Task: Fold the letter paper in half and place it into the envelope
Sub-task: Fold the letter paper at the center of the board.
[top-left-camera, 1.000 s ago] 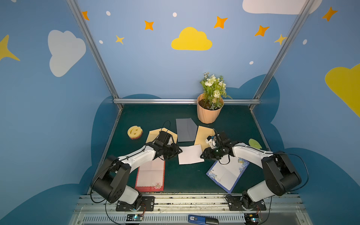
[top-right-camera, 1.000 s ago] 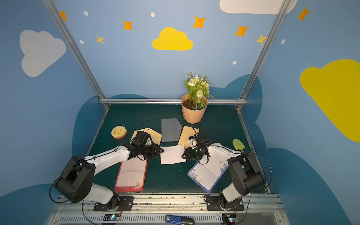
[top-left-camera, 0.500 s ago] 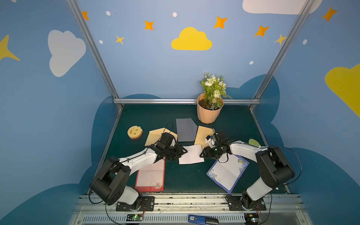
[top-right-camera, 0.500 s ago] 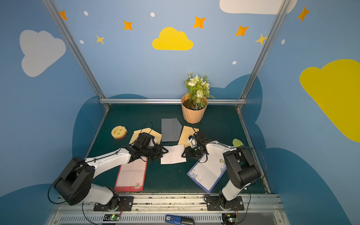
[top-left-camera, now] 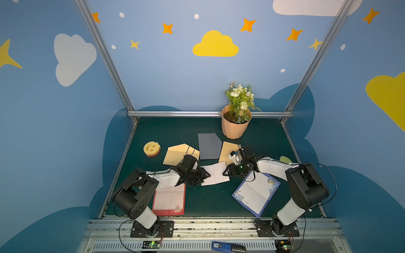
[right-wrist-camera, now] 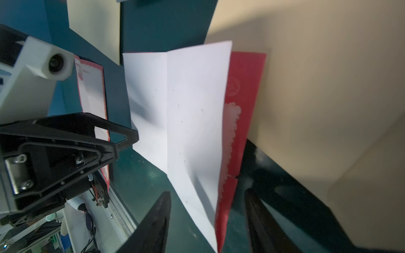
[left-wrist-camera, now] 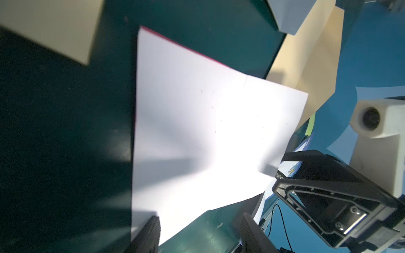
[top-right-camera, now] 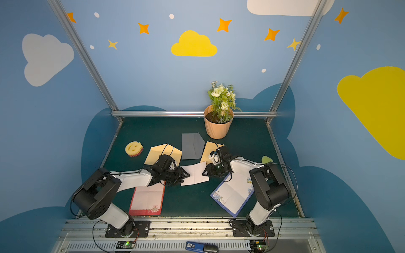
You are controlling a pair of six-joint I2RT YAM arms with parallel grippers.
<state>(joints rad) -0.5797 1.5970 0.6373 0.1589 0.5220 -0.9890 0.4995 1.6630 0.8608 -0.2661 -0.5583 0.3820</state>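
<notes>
The letter paper [top-left-camera: 214,174] [top-right-camera: 195,174] lies folded, white side up, at the middle of the green mat. In the right wrist view its white upper half [right-wrist-camera: 192,109] lifts off the red-printed lower half [right-wrist-camera: 241,98]. My left gripper [top-left-camera: 206,175] [left-wrist-camera: 199,230] stands open at the paper's left edge, one finger [left-wrist-camera: 149,232] at its corner. My right gripper [top-left-camera: 226,173] [right-wrist-camera: 210,219] is open too, and the paper's right edge stands between its fingers without being pinched. Behind lie a tan envelope [top-left-camera: 177,154], a grey envelope [top-left-camera: 208,146] and another tan envelope [top-left-camera: 228,152].
A red-bordered sheet [top-left-camera: 168,200] lies under the left arm and a blue-bordered sheet [top-left-camera: 255,192] under the right arm. A yellow smiley sponge [top-left-camera: 151,149] sits at the back left. A flower pot [top-left-camera: 235,124] stands at the back, and a green scrap [top-left-camera: 285,158] by the right wall.
My left gripper has slid right up to the paper's left edge. The right gripper has come a little left onto its right edge. The paper has stayed put.
</notes>
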